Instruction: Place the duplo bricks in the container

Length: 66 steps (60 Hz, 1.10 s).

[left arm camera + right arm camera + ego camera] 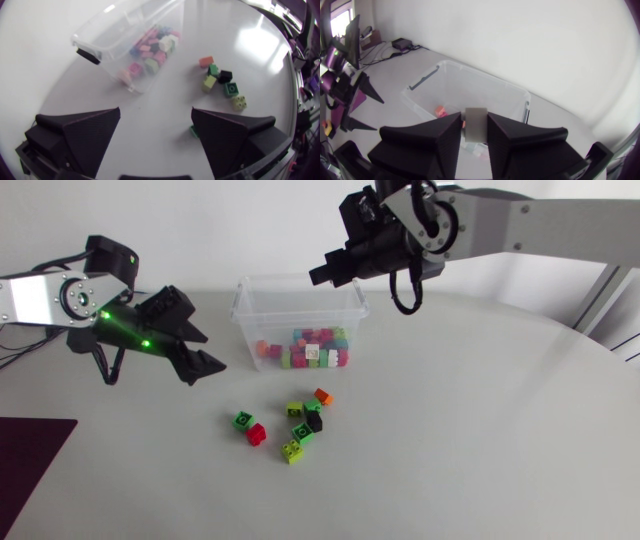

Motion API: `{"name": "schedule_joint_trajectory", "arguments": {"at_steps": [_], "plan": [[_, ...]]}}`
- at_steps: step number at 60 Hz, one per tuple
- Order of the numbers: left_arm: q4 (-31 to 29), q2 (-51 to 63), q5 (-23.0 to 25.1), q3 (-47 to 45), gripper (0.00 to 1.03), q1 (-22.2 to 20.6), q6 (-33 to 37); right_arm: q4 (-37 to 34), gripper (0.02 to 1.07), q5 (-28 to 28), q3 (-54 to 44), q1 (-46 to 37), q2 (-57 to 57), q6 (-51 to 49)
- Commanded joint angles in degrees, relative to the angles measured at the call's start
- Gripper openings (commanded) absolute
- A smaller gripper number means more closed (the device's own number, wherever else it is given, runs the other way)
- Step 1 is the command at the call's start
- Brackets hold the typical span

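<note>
Head view: my left gripper (210,352) spread wide, 9 o'clock from container (245,315). Loose duplo bricks (302,433) at its 6 o'clock. My right gripper (318,275) over far rim.
Left wrist view: nothing between fingers; loose duplo bricks ahead, 1 o'clock.
Right wrist view: fingers clamp grey brick (476,125) above container.

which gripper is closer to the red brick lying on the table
Left. The left gripper hangs open a short way from the red brick, toward its own arm's side. The right gripper is further off, above the container, shut on a grey brick.
</note>
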Motion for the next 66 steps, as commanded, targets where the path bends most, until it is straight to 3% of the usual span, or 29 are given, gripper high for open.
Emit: {"name": "schedule_joint_trajectory", "arguments": {"at_steps": [1,32,35,40,42,56,66], "plan": [[-0.82,-0.65,0.93,-3.0,0.99,0.56,6.08,1.56,0.28,0.69,2.27,-0.67,3.37,1.81],[-3.02,6.9,1.63,-6.43,0.99,-1.81,24.8,5.52,0.31,2.97,6.31,-2.96,11.98,4.45],[-3.81,7.17,1.63,-6.52,0.99,-2.34,27.18,5.34,0.47,3.33,6.84,-3.13,12.51,4.89],[-4.07,7.7,1.63,-6.69,0.99,-3.39,31.31,5.16,0.93,4.12,6.58,-3.13,12.33,4.97],[-4.07,7.87,1.54,-6.78,0.99,-4.09,32.63,5.08,1.03,4.47,6.14,-3.13,11.72,4.97],[-5.04,12.18,-2.15,-3.7,0.99,-7.17,40.18,5.69,1.03,4.38,-0.81,-2.34,4.95,4.8],[-8.29,16.48,-5.14,1.13,0.98,-8.49,43.79,7.36,1.03,4.29,-12.14,-0.32,-4.19,3.74]]}}
